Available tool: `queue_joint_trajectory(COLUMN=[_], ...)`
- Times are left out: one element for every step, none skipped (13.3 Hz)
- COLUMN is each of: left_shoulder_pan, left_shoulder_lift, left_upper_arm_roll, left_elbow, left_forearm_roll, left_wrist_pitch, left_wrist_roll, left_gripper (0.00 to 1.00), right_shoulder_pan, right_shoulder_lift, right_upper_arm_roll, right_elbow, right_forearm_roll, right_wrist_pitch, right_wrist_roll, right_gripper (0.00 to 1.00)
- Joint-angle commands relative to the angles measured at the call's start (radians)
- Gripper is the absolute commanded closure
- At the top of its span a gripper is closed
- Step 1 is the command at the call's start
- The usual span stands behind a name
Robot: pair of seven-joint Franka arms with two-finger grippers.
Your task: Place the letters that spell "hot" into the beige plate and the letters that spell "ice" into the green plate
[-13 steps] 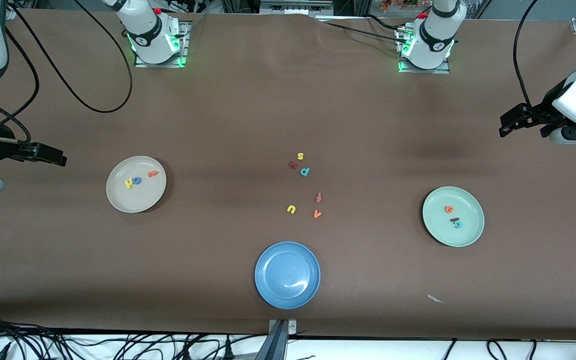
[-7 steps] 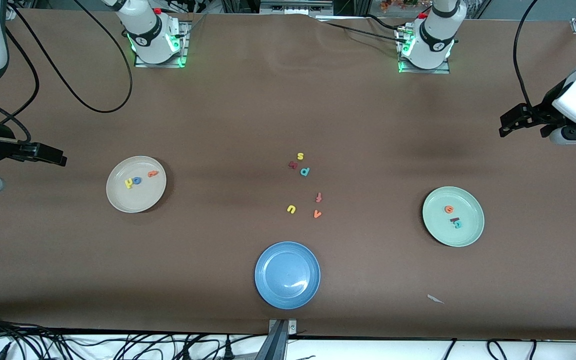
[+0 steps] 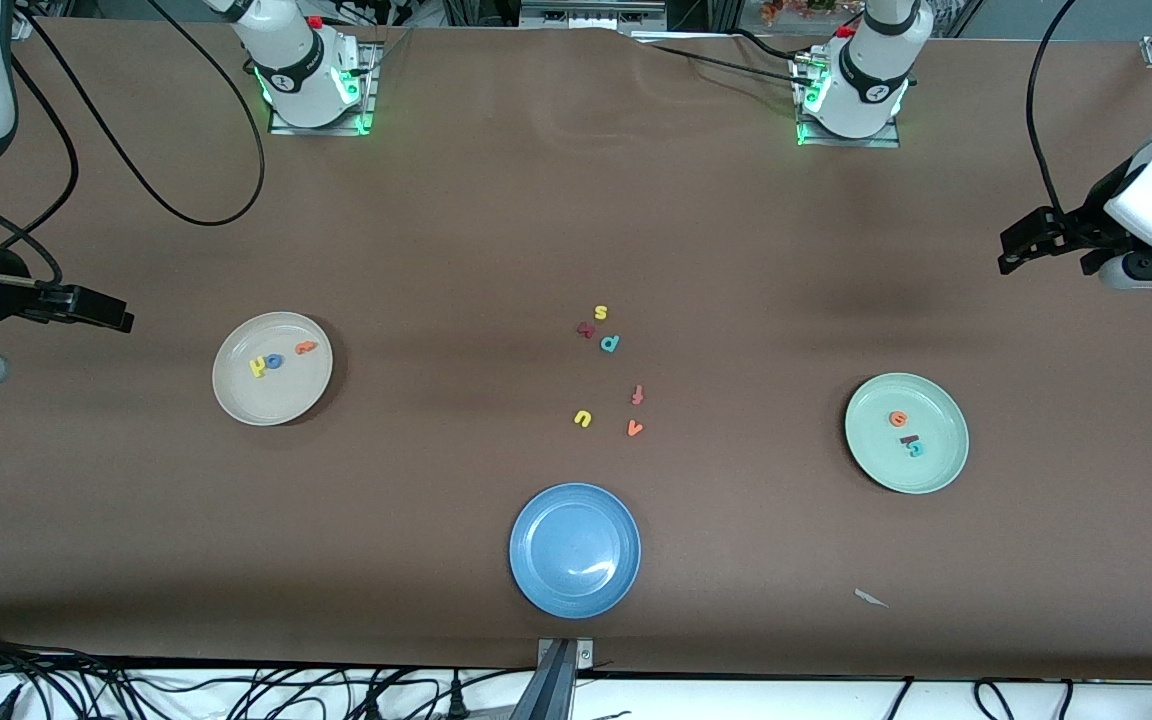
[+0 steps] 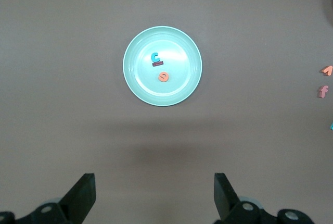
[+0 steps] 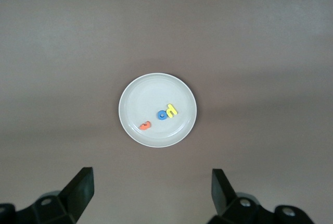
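The beige plate (image 3: 276, 402) lies toward the right arm's end of the table and holds the yellow h (image 3: 257, 367), blue o (image 3: 274, 361) and orange t (image 3: 306, 348). Toward the left arm's end, the green plate (image 3: 881, 455) holds the orange e (image 3: 898, 419), dark red i (image 3: 907, 438) and teal c (image 3: 917, 449). My right gripper (image 3: 118, 320) hangs open and empty, high beside the beige plate (image 5: 151, 91). My left gripper (image 3: 1012, 251) is also open and empty, raised beside the green plate (image 4: 179, 86). Both arms wait.
A blue plate (image 3: 536, 575) sits near the front camera at mid-table. Loose letters lie in the middle: yellow s (image 3: 601, 312), a dark red letter (image 3: 586, 329), teal p (image 3: 610, 343), red-orange f (image 3: 637, 395), yellow u (image 3: 582, 418), orange v (image 3: 635, 428). A white scrap (image 3: 871, 598) lies near the front edge.
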Motion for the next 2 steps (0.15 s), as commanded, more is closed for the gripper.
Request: queue_joint_trajectory(left_shoulder_pan=[-0.002,-0.001], left_shoulder_lift=[-0.008,-0.008], left_upper_arm_roll=[0.005,0.005], left_elbow=[-0.01,-0.01], left_forearm_roll=[-0.023,-0.023], left_wrist_pitch=[0.011,0.011], left_wrist_roll=[0.025,0.025], left_gripper=[0.0,0.0], right_shoulder_pan=[-0.011,-0.011], right_shoulder_lift=[-0.011,-0.011], right_upper_arm_roll=[0.01,0.01], right_elbow=[-0.015,-0.015], right_forearm_roll=[0.009,0.009], right_wrist_pitch=[0.01,0.01], right_wrist_roll=[0.009,0.009], right_gripper=[0.0,0.0])
